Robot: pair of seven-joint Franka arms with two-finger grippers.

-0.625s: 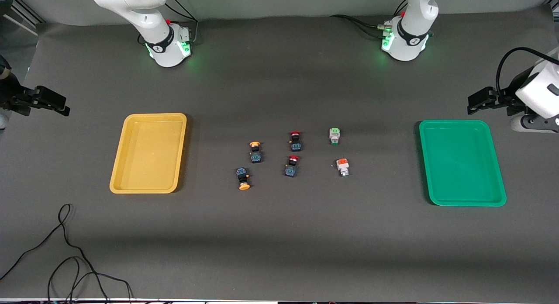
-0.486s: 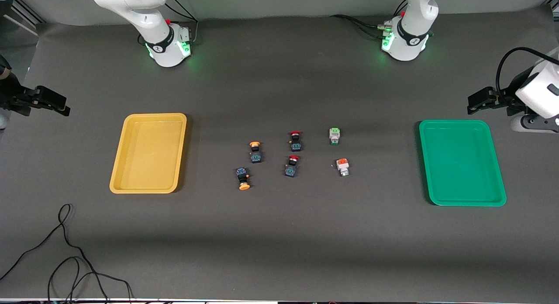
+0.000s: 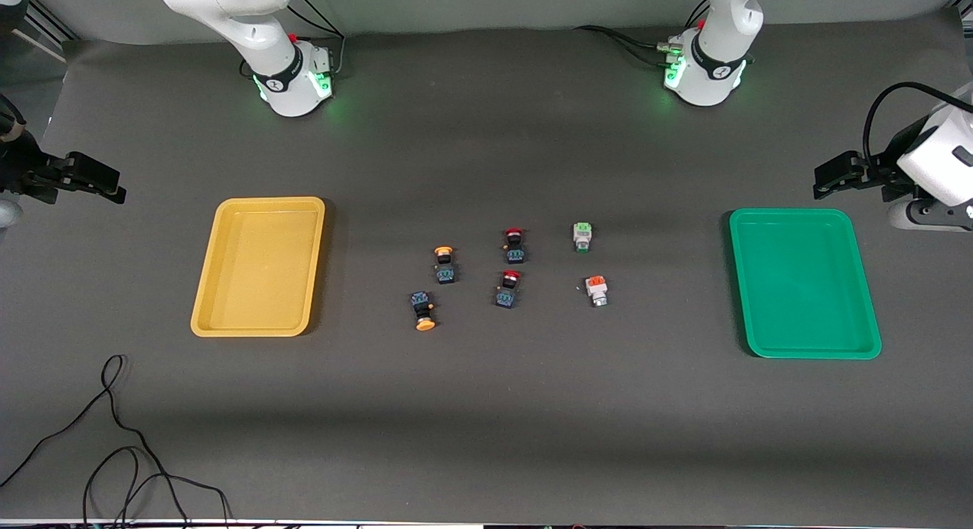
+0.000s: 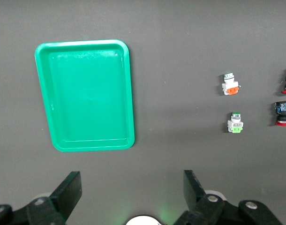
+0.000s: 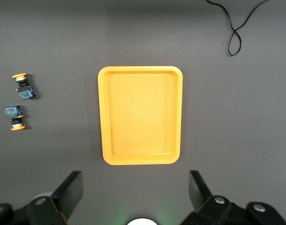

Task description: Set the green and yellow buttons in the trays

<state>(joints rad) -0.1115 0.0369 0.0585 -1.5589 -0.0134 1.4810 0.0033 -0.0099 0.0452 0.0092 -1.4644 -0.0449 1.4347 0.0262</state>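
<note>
Between the yellow tray (image 3: 258,267) and the green tray (image 3: 803,283), your six buttons are lying in a loose cluster on the dark table (image 3: 486,407): two yellow-capped buttons (image 3: 445,264) toward the right arm's end, two red-capped buttons (image 3: 514,245) in the middle, and the green-topped button (image 3: 582,235) with the orange-topped button (image 3: 597,290) toward the left arm's end. Both trays are sitting empty. Your left gripper (image 4: 131,192) is hanging above the table beside the green tray, jaws spread wide and holding nothing; your right gripper (image 5: 136,192) is doing likewise beside the yellow tray.
</note>
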